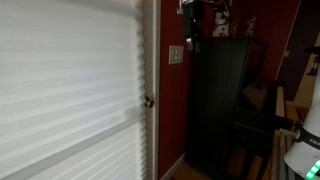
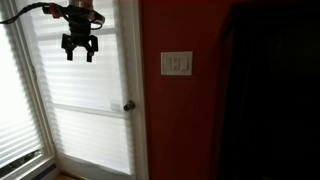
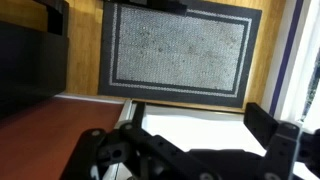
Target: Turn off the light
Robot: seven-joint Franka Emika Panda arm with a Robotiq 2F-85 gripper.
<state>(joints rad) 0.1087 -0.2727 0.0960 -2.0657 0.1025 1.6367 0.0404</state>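
Note:
The light switch is a small pale beige wall plate with three switches on the red wall; it shows in both exterior views. No lamp is in view. My gripper hangs high in front of the white door, fingers pointing down, open and empty, well to the left of the switch plate and above its height. In an exterior view it is dark and only partly in frame at the top edge. In the wrist view the open jaws look down past the door onto the floor.
A white door with blinds has a round metal doorknob. A tall dark cabinet stands just beside the switch. A grey rug lies on the wood floor below. The robot base is at the lower right.

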